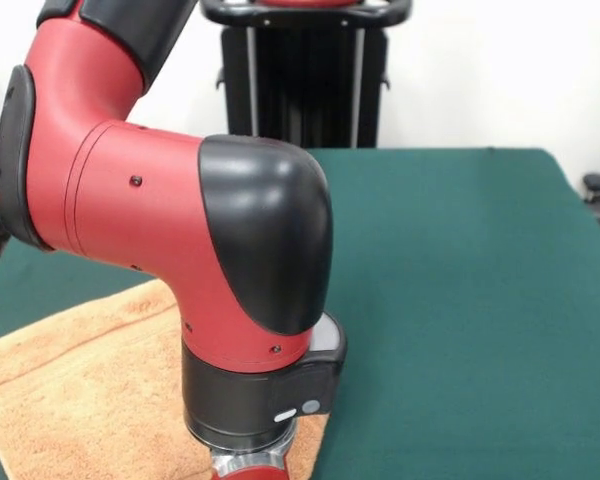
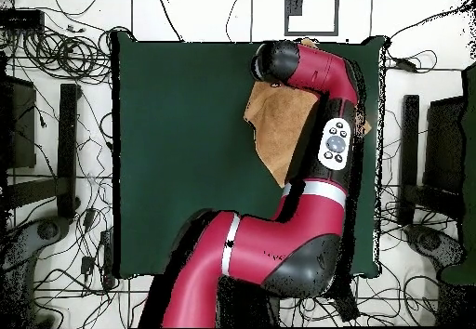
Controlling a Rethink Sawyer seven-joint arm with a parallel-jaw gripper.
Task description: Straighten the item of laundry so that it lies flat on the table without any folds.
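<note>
The peach terry towel [image 1: 80, 380] lies at the near left of the green table [image 1: 460, 300], its right part hidden behind my arm's wrist [image 1: 250, 400]. In the overhead view the towel [image 2: 284, 125] lies near the table's [image 2: 177, 139] upper right and narrows to a point at the bottom. My red arm [image 2: 330, 111] crosses over its right side, and its edges show past the arm. The arm's end sits low over the towel. The gripper itself is below the front view's edge and hidden under the arm in the overhead view.
The black pedestal [image 1: 305, 80] stands at the table's far side. Cables [image 2: 56, 51] and black stands [image 2: 67, 149] ring the table on the floor. The arm's elbow [image 2: 270, 256] overhangs the table's bottom edge.
</note>
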